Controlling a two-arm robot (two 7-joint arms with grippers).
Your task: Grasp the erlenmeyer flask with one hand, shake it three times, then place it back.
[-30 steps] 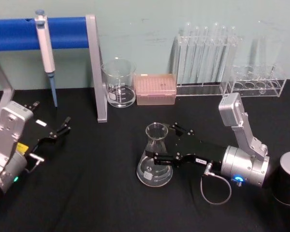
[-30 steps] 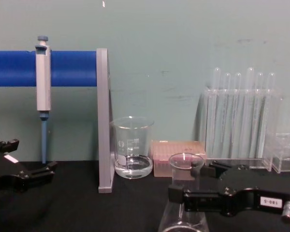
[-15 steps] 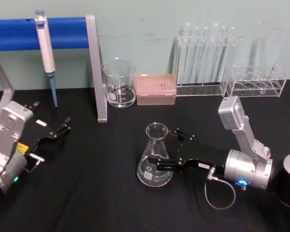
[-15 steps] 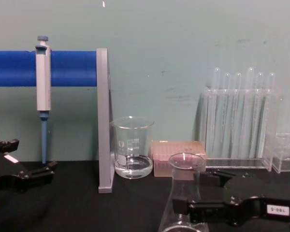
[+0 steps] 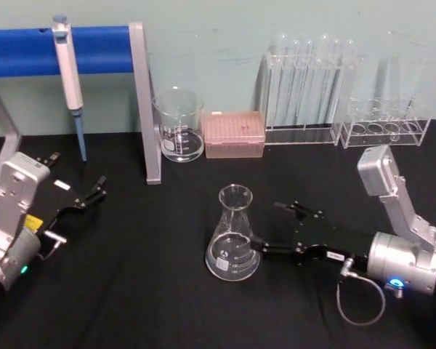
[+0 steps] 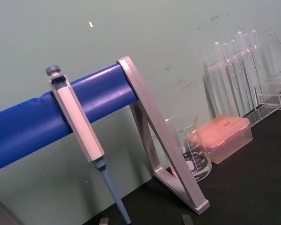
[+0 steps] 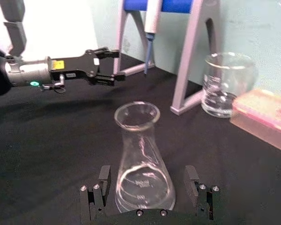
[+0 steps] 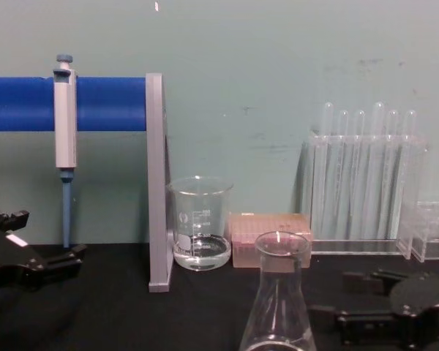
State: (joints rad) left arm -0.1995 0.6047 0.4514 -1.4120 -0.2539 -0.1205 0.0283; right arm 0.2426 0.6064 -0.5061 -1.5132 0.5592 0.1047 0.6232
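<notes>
— Head view: how much open room is there around the erlenmeyer flask (image 5: 232,234)?

— Bare black table (image 5: 152,305) lies in front of it and to its left. It stands upright mid-table. The right gripper (image 5: 276,227) sits low just to its right, fingers spread wide, their tips near the base and not gripping it.

— Shapes and materials?

— Clear glass cone, narrow rimmed neck, wide round base. The gripper is flat and black on a silver arm.

— What stands nearby?

— Behind it are a beaker (image 5: 179,125), a pink tip box (image 5: 234,134) and a rack of test tubes (image 5: 305,89); a pipette (image 5: 68,73) hangs on the blue-barred stand (image 5: 94,48). The left gripper (image 5: 87,187) rests far left, fingers apart.
</notes>
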